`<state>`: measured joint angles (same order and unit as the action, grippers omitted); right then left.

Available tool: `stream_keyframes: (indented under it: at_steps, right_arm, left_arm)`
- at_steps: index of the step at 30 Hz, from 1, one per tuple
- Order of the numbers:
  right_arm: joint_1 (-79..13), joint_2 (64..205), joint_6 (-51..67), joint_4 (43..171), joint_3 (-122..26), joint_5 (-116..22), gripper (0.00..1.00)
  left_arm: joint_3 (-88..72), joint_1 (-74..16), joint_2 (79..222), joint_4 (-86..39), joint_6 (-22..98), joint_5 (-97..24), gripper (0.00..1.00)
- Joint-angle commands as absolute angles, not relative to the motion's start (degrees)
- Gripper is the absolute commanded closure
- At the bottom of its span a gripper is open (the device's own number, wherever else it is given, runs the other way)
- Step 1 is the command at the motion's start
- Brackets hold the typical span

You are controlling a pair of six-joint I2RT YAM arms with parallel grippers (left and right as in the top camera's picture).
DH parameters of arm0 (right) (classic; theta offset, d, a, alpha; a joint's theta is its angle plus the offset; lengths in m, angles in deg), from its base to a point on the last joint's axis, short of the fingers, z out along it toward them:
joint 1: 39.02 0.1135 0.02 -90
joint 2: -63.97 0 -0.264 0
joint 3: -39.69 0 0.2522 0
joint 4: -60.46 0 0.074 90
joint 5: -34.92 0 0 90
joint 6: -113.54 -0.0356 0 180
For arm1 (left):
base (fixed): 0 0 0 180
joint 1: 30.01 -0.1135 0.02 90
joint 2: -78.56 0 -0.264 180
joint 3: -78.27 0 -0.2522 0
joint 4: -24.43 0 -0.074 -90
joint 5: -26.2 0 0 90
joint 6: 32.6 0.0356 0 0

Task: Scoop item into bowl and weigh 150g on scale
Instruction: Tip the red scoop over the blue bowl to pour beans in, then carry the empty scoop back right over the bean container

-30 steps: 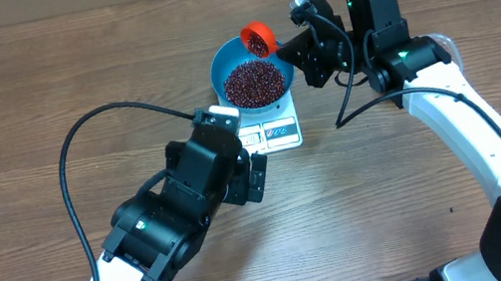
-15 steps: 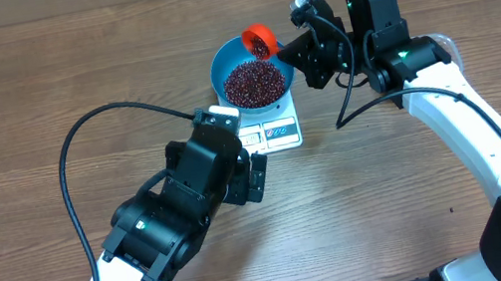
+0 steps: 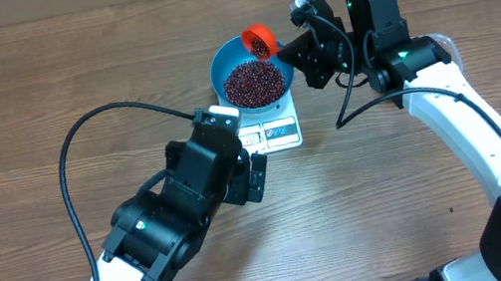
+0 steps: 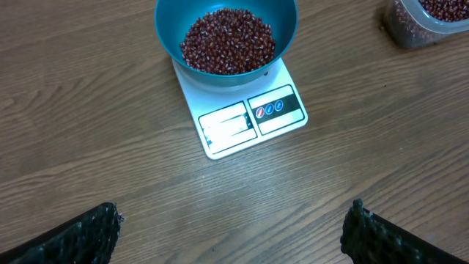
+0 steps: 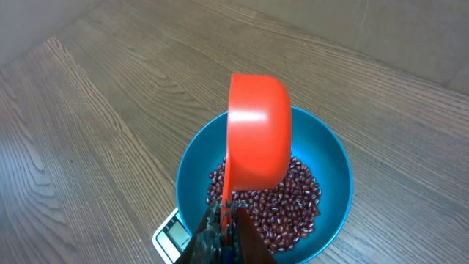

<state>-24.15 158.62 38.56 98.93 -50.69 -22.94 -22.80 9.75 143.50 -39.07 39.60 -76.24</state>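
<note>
- Your right gripper (image 5: pixel 223 222) is clamped tight on the thin handle of the orange scoop (image 5: pixel 256 139), fingers pinched together with only the handle between them.
- The orange scoop is a smooth, glossy plastic cup. It is tipped up on edge above the scale (image 3: pixel 274 129), over the bowl's far rim, and its handle runs straight back down to your right gripper.
- The blue bowl (image 3: pixel 218 73) sits on the back half of the scale and covers most of the platform. It is round, smooth-walled and upright, with a lighter blue inside.
- The beans (image 4: pixel 227 40) lie in the blue bowl above the scale as a loose, grainy mound of tiny dark maroon ovals, slightly shiny, heaped across the bottom.
- The scale is a flat white rectangle with rounded corners. Its long axis runs from the bowl end to the display end, and in the left wrist view it sits slightly skewed.
- The display and the label panel with three small round icons lie along the scale's uncovered front edge, facing your left arm.
- Your left gripper (image 4: pixel 231 231) hangs in front of the scale's display end, jaws spread fully wide, holding nothing. Its dark, pebbled fingertips (image 4: pixel 95 231) are well apart.
- A clear plastic tub (image 4: pixel 425 18) holding more beans stands beside the scale on the wood-grain table (image 3: pixel 22 96).
</note>
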Motion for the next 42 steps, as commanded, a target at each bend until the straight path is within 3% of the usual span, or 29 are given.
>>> stream_keyframes:
  at_steps: [1, 6, 12, 18, 42]
  right_arm:
    - [-24.12, 157.53, 38.58, 98.97, -51.00, -23.09, 0.96]
    - [-24.12, 157.53, 36.05, 99.08, -51.00, -23.01, 0.96]
    - [-24.80, 157.53, 24.11, 98.08, -51.02, -22.48, 0.96]
    - [-27.60, 157.53, 17.58, 97.38, -51.02, -14.55, 0.96]
    - [-44.19, 157.53, 14.59, 109.95, -51.02, -8.91, 0.96]
  left_arm:
    - [-22.89, 9.73, 143.81, -38.83, 40.67, -75.96, 0.01]
    - [-22.89, 9.73, 143.81, -38.83, 40.67, -75.96, 0.01]
    - [-22.89, 9.75, 143.81, -38.83, 40.67, -75.96, 0.01]
    - [-22.89, 9.75, 143.81, -38.83, 40.67, -75.96, 0.00]
    - [-22.89, 9.75, 143.81, -38.83, 40.67, -75.96, 0.00]
